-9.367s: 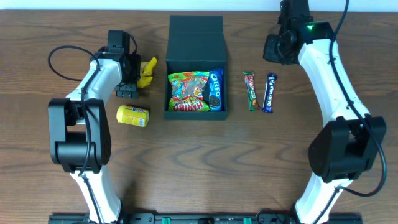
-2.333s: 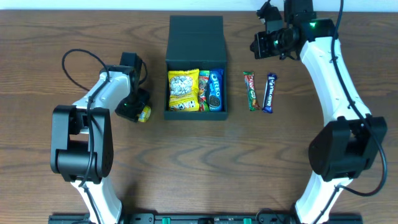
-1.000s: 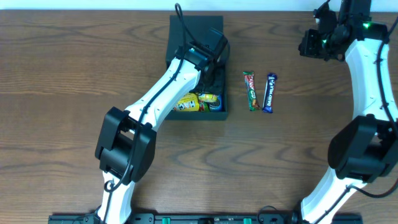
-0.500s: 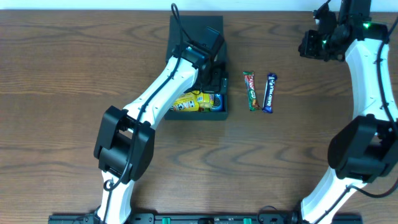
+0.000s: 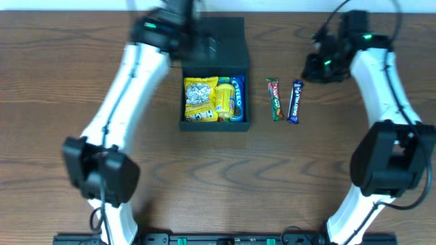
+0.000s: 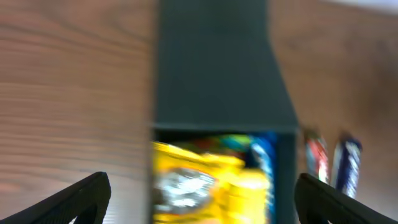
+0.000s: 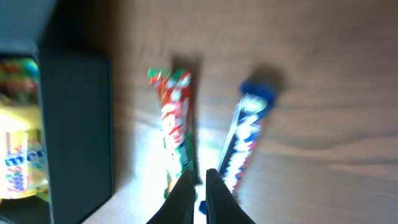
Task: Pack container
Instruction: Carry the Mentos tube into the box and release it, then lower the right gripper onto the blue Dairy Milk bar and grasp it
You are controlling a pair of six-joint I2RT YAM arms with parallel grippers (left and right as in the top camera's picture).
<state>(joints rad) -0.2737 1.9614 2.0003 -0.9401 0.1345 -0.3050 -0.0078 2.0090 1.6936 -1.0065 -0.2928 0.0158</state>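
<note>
The container is a dark open box with its flap lid lying back. Inside are a yellow packet, a yellow can and a blue Oreo pack. My left gripper is blurred above the lid, open and empty. In the left wrist view its fingers stand wide apart over the container. My right gripper is shut and empty, beyond a red-green bar and a blue bar. In the right wrist view the gripper hovers over both bars.
The two bars lie side by side on the wooden table just right of the container. The container's right wall stands left of the red-green bar in the right wrist view.
My left arm has lifted out of the container and is now above the lid, leaving the yellow can inside. My right arm has moved left and nearer, toward the bars.
</note>
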